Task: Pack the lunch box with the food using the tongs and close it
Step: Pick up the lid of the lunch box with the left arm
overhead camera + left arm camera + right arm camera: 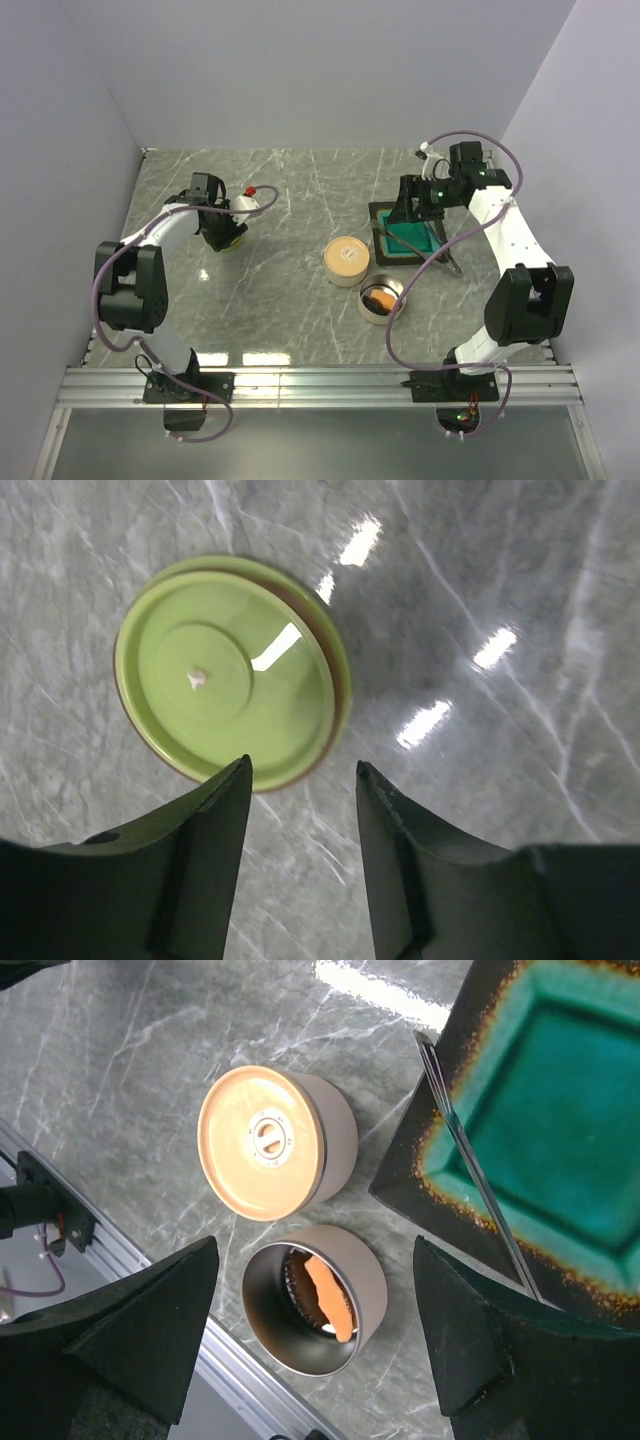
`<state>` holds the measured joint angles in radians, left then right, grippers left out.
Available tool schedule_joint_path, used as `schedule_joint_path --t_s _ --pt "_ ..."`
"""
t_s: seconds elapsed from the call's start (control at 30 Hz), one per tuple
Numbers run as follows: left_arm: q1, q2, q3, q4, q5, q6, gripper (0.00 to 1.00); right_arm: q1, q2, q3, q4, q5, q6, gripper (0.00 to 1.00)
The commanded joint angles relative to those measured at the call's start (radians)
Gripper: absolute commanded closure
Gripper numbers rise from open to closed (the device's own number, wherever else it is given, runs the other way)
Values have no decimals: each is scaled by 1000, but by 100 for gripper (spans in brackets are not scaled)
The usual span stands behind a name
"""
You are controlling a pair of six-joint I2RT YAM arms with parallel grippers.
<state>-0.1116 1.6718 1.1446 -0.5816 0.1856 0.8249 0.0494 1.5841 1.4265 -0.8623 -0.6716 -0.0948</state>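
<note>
**Risks**
- The left gripper (303, 770) is held over the green lid (225, 670), jaws partly apart, nothing grasped. The lid is seen off to one side of the gap. If the fingers are brought down as they stand, only the rim is likely to be clipped.
- The lid lies flat on polished stone, so a skid toward the counter's (290, 190) left edge is judged likely under a glancing pinch.
- The right gripper (315, 1255) is spread wide and empty above the tray. The tongs (482, 1175) rest across the tray's (560, 1130) raised rim. A grasp there may catch the tray as well, or the thin arms may be pushed aside.
- The open tin stands just beside the closed tin (265, 1140). Either could be nudged on descent.

**Location**
- The food (325, 1295), an orange piece over a dark brown one, is seen inside the open tin, right of centre toward the counter's near edge.
- Whether more pieces lie elsewhere cannot be told.

**Materials and shapes**
- Lid: glossy green plastic, round, concentric steps, brown underside edge.
- Tins: short round cylinders, brushed metal inside, tan outside. A tan cap with a small central fitting is seen on the closed one.
- Tray: square glazed ceramic, teal well, dark speckled border.
- Tongs: slim bright metal.
- Counter: grey veined marble, strongly reflective.
</note>
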Motion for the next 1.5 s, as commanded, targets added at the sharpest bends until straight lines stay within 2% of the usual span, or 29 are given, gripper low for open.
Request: schedule_joint_path --t_s 0.0,0.37,0.67,0.77,0.87,1.1,1.2,1.33,1.37,1.43,1.47 --pt "-2 26 4 83 0 57 49 -20 -61 -35 -3 -51 -20 15" --pt "-11 120 -23 147 2 68 54 -77 -12 -28 -23 -77 -23 17" --pt "-26 117 -89 189 -20 60 77 -89 -3 -25 -23 -75 -25 18" --pt "-36 89 -72 152 -15 27 93 -89 -9 -23 -23 -80 -25 19" --pt "-39 59 -27 95 6 -24 100 -89 -19 -24 -20 -94 -23 19" --pt "-40 5 121 -59 95 -112 100 -89 -38 -11 -35 -121 -43 20" --pt "-45 -29 203 -151 188 -180 100 -88 -62 -9 -32 -120 -71 20" --pt "-54 -60 342 -323 432 -269 100 -86 -160 -50 25 -115 -131 20" --pt "-59 -67 363 -345 536 -311 100 -83 -191 -87 51 -106 -164 19" --pt "-76 -87 408 -385 625 -351 100 -77 -298 -138 165 -83 -207 19" --pt "-80 -96 417 -386 720 -393 100 -69 -341 -197 216 -51 -244 19"
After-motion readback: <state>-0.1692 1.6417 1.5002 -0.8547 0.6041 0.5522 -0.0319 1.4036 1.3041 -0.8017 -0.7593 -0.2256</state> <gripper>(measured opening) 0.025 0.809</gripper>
